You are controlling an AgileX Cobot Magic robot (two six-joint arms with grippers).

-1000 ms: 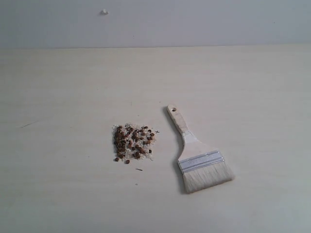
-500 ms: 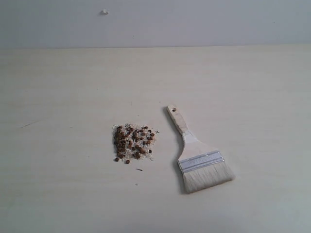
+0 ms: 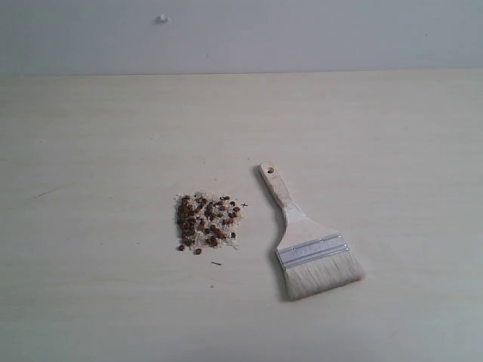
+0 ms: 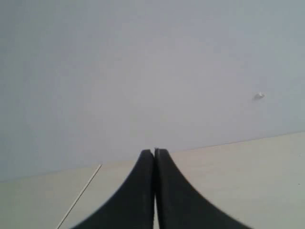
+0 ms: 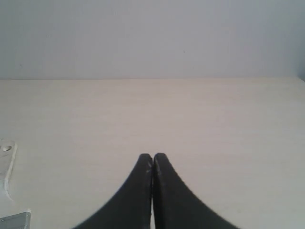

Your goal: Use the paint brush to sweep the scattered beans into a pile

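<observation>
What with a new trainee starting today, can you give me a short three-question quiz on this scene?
1. True or false: the paint brush lies flat on the table, with no gripper holding it.
2. In the exterior view, the beans lie: A) left of the paint brush, apart from it; B) right of it; C) on its bristles.
3. Fill in: the left gripper and the right gripper are both ____ (open or shut).
Key: 1 true; 2 A; 3 shut.

Test-bench setting (a lab, by the look), pale wood-grain tabletop (image 3: 392, 128), plain grey wall (image 3: 302, 38) behind
</observation>
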